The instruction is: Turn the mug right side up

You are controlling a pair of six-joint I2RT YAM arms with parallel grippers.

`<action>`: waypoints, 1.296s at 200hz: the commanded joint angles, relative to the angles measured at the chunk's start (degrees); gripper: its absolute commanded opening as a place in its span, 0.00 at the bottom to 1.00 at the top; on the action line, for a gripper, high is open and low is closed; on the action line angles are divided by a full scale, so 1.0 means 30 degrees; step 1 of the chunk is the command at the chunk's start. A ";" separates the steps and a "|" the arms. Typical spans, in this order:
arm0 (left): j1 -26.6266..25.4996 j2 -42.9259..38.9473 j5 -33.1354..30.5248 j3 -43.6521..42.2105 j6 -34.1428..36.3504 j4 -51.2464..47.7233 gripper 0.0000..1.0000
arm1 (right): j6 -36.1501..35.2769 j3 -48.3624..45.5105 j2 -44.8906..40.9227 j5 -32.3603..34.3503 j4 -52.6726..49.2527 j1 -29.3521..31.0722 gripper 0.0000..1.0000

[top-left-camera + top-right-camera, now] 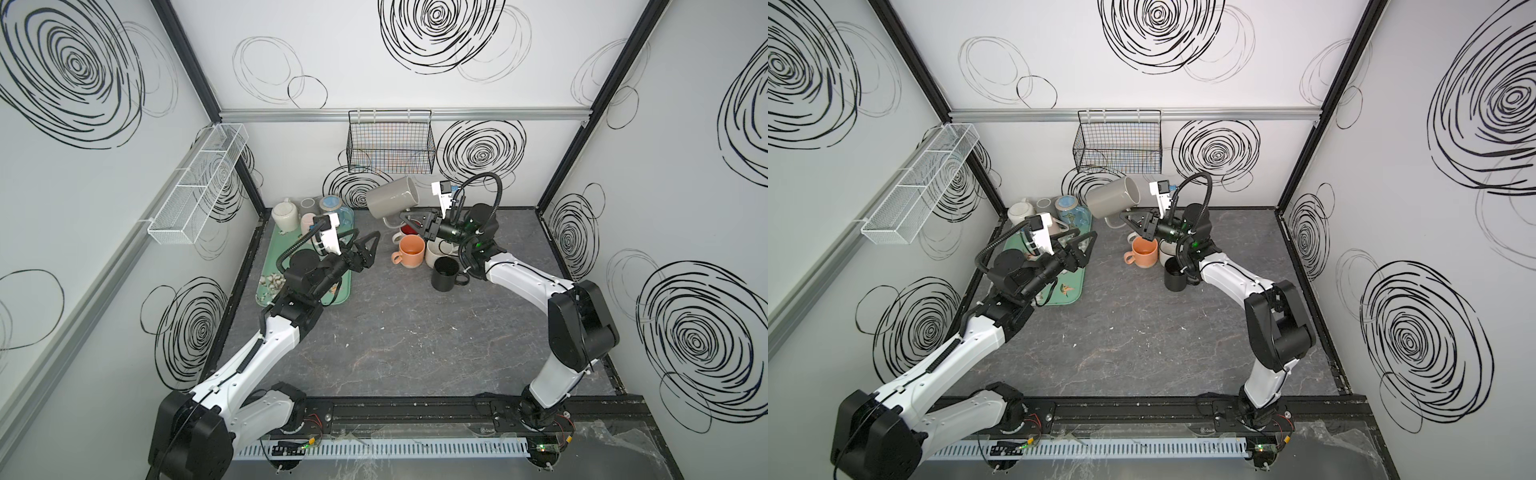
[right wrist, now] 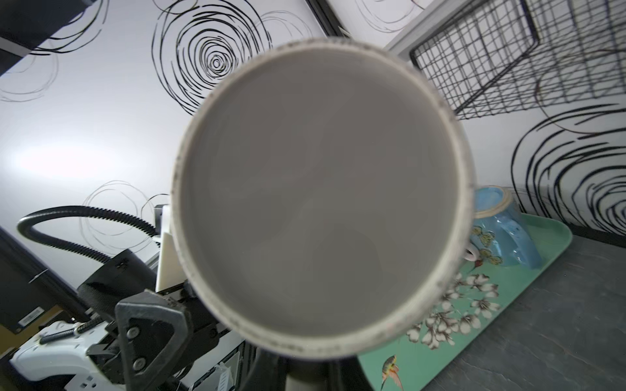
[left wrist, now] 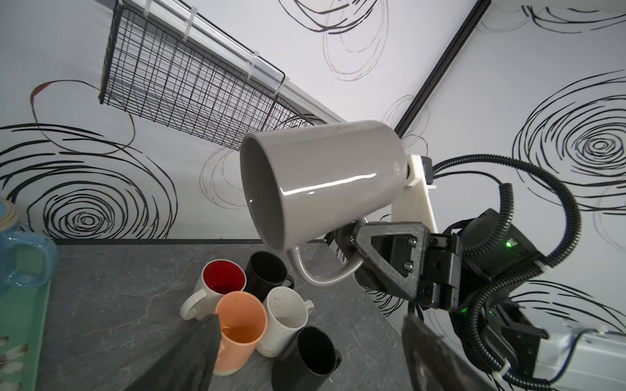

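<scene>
Far left, a green tray point(image 1: 344, 286) carries a cream mug point(image 1: 284, 216) and a blue mug point(image 1: 331, 205), the blue one base-up. The left gripper point(image 1: 369, 250) hangs by the tray's right edge, jaws spread. Right of that, the grey mug point(image 1: 392, 198) is up in the air near the far wall, tipped on its side w/ its mouth facing left. The right gripper point(image 1: 409, 219) pinches its handle. Below, on the table point(image 1: 395, 332), a red-lined mug point(image 3: 222, 281), orange mug point(image 1: 412, 250), speckled mug point(image 3: 286, 318) & black mugs point(image 1: 445, 273) stand bunched, mouths up.
</scene>
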 commanded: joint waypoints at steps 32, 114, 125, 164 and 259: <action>0.0190 0.1426 0.2137 0.0312 -0.2300 0.5165 0.84 | 0.1009 0.0157 -0.1361 -0.1689 0.5583 0.0716 0.00; 0.0836 0.2397 0.3199 -0.0632 -0.4925 0.8942 0.67 | 0.1162 0.0428 -0.1353 -0.1676 0.6034 0.1423 0.00; 0.0848 0.2622 0.3440 -0.0518 -0.5110 0.9023 0.64 | 0.1162 0.0457 -0.1335 -0.1702 0.6174 0.1550 0.00; 0.0833 0.3426 0.4113 -0.0130 -0.5669 0.9919 0.54 | 0.1153 0.0596 -0.1264 -0.1736 0.6199 0.1723 0.00; 0.1708 0.3545 0.5662 0.0900 -0.5751 0.9484 0.00 | -0.1228 0.0516 -0.0827 -0.1562 0.1908 0.1611 0.26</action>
